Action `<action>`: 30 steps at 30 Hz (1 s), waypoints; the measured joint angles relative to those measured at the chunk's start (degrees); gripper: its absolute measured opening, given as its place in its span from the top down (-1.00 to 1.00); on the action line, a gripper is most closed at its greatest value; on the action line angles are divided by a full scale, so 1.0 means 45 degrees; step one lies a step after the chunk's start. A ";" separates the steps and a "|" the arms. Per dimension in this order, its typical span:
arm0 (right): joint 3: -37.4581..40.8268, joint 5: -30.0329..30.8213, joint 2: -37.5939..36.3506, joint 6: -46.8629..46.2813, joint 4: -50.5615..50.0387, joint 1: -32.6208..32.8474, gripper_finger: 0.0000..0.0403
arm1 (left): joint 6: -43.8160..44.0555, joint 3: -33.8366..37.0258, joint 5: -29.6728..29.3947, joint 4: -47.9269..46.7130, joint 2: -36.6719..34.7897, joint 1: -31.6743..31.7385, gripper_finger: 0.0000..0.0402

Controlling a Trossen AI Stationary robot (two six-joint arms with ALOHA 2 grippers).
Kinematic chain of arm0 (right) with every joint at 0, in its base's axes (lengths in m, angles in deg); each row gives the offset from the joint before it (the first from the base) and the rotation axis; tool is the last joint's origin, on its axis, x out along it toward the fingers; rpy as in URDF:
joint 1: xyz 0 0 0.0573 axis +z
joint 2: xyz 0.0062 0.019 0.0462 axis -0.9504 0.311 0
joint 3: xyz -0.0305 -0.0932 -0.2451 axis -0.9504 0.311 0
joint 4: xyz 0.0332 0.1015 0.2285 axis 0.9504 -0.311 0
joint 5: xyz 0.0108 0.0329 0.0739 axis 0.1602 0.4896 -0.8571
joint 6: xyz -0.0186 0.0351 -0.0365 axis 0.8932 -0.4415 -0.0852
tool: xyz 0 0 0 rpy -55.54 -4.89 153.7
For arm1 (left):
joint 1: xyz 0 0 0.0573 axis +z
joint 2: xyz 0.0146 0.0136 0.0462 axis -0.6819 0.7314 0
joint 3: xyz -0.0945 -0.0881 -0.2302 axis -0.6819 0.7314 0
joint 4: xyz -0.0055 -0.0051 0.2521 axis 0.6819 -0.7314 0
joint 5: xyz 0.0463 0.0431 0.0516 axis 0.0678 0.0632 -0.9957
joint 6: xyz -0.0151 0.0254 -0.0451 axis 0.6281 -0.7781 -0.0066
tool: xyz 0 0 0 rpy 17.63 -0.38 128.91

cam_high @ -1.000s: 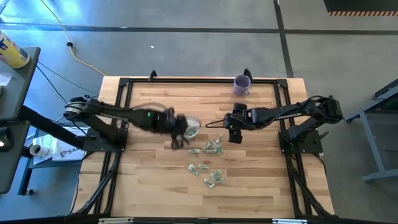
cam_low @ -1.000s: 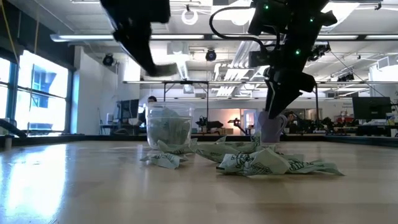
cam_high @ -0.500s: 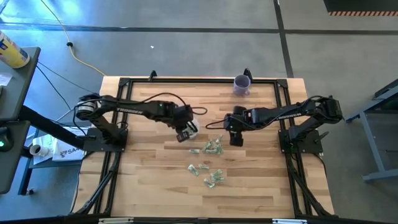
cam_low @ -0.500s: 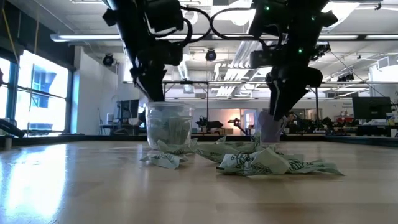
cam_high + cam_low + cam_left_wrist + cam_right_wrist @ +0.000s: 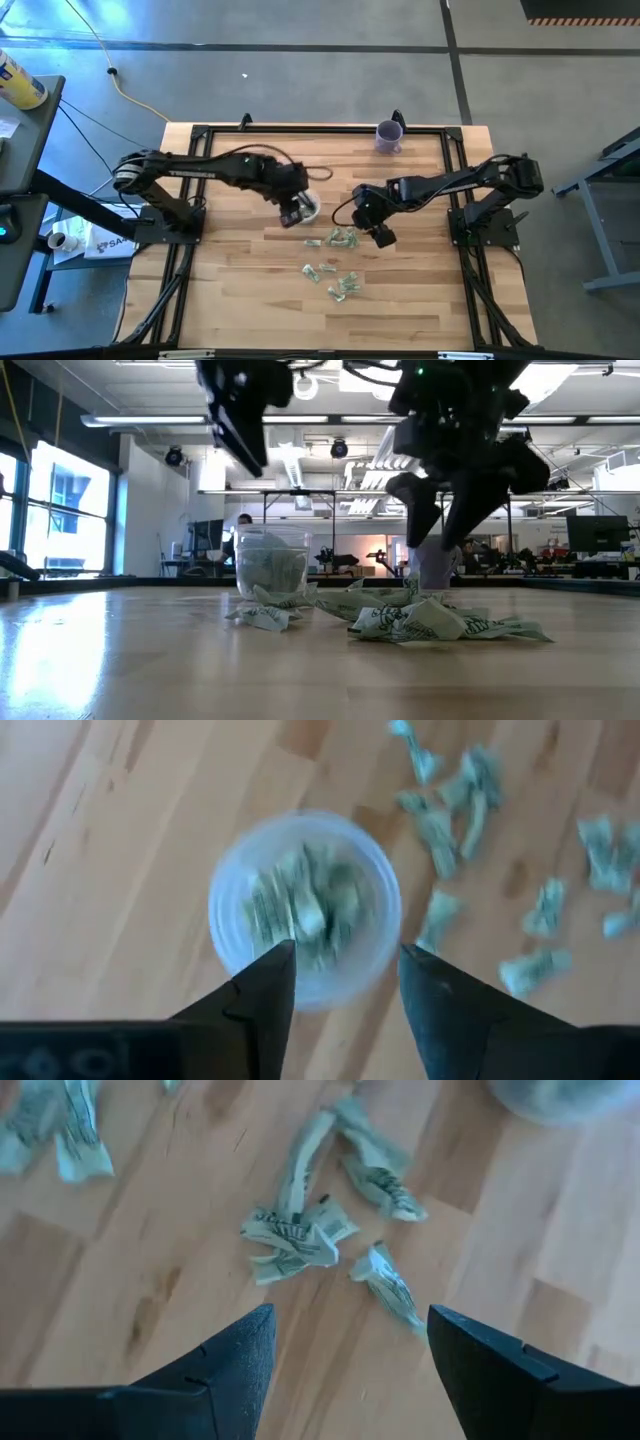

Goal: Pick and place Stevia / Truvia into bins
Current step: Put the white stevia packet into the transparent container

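Directly beneath the right gripper, between its spread and empty fingers, lies a crumpled green-and-white paper Stevia packet, with a second one just beside it. The first packet's long axis runs roughly across the gap between the fingers, so a straight drop would likely straddle it. Seen from above, the right gripper hovers just beside the near cluster of packets, clearly nearer to them than the left arm is.

The left gripper hangs over the small round translucent plastic cup, its fingers also parted and holding nothing; the cup already holds several packets, too jumbled to count.

Loose packets on the light wooden table sit in three groups: near the cup, lower middle, and lowest. I judge roughly eight to ten in all, though overlaps prevent an exact count. One cup, and one purple mug well apart at the far edge.
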 joint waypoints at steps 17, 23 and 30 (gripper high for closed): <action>-0.0039 0.0291 0.2799 0.1074 0.1664 -0.0442 -0.11 | 0.5381 0.1747 -0.2564 -0.2287 -0.2233 -0.3146 0.18; -0.0024 -0.0217 0.2837 0.0118 0.1487 -0.0908 0.36 | 0.6299 0.2176 -0.2798 -0.2316 -0.2443 -0.3439 0.20; -0.0307 0.0356 0.2662 -0.1757 0.0816 -0.1309 0.96 | 0.6493 0.2205 -0.3273 -0.2594 -0.2437 -0.3544 0.20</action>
